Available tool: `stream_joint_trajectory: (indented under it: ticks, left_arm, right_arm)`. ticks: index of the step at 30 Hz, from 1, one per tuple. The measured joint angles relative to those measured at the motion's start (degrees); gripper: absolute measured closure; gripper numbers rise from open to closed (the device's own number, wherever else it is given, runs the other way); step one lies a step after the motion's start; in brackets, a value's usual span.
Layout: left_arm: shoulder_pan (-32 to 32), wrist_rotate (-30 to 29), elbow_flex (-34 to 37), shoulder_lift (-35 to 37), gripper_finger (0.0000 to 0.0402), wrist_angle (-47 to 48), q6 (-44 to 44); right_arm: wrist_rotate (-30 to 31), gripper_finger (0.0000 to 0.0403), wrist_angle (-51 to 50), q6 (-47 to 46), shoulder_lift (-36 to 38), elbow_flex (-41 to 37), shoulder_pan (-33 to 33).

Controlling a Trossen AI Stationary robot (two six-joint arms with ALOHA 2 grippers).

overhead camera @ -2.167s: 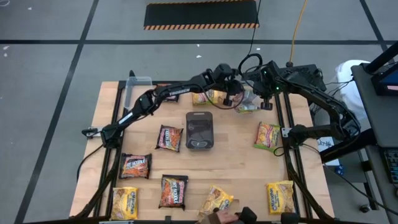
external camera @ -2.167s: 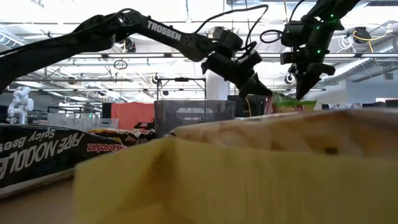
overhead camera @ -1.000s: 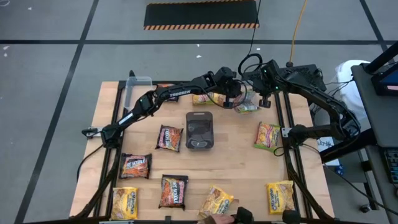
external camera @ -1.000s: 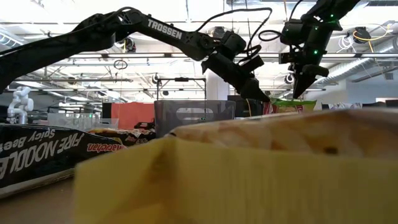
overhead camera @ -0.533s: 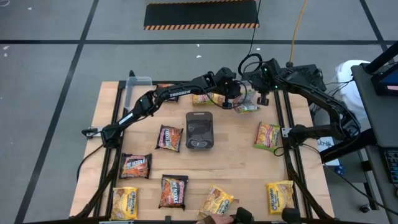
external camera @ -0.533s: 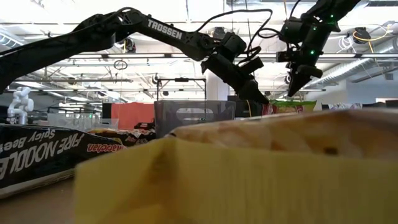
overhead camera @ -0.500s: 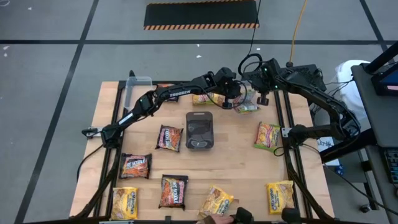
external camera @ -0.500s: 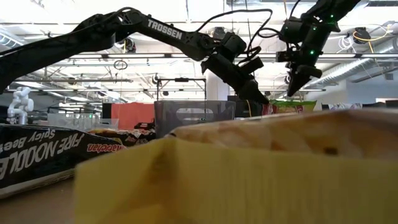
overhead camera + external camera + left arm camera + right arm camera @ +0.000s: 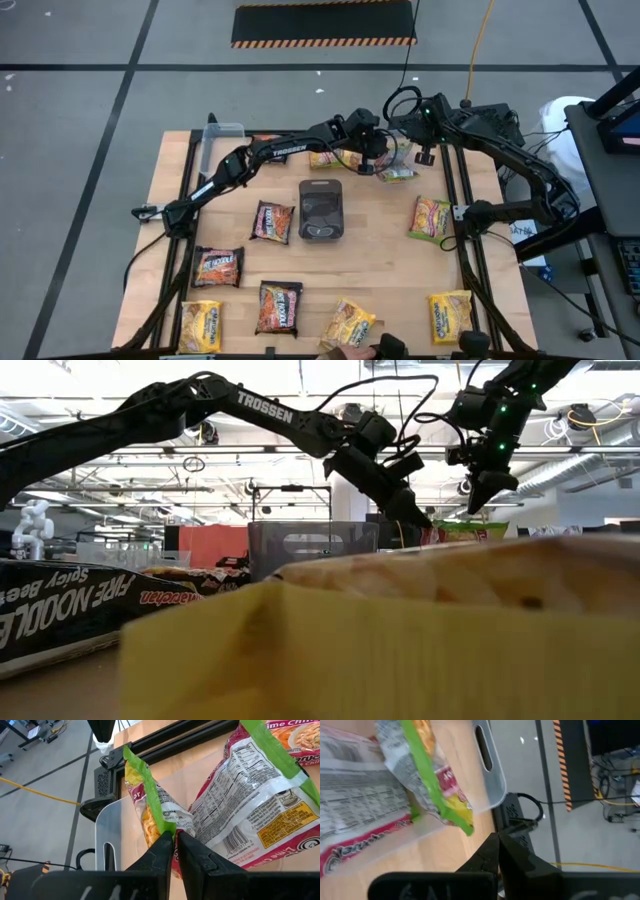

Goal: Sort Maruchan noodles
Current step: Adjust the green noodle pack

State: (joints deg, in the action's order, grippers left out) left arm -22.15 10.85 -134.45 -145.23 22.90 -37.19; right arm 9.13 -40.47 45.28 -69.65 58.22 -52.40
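Wooden table point(image 9: 380, 255) is holding scattered Maruchan noodles. Left gripper point(image 9: 174, 836) is pinching a green-edged packet point(image 9: 150, 805) narrowly over the far-right clear tub point(image 9: 112, 835); I'd guess it's letting go next. Right gripper point(image 9: 498, 840) is hanging just beside, closed and empty.

The wooden table point(image 9: 380, 262) carried a dark grey tray point(image 9: 321, 210) in its middle. Scattered ramen packets point(image 9: 272, 221) lay flat around it, and a clear tub point(image 9: 222, 134) stood at one far corner.
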Motion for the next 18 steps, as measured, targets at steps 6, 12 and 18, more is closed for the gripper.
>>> stream_joint_trajectory:
  ticks: [6,12,18]
  left_arm:
    - [0.4,1.1,0.0,0.0,0.0364,1.2,-2.3]
    - [1.4,2.9,0.0,0.0,0.0364,2.7,-5.6]
    - [2.2,3.1,0.0,0.0,0.0364,2.7,-2.8]
  right_arm:
    - [-0.1,0.0403,0.0,0.0,0.0,0.0,0.0]
    - [-0.1,0.0403,0.3,2.0,0.0,0.0,0.0]
    - [-0.1,0.0403,3.1,2.4,0.0,0.0,0.0]
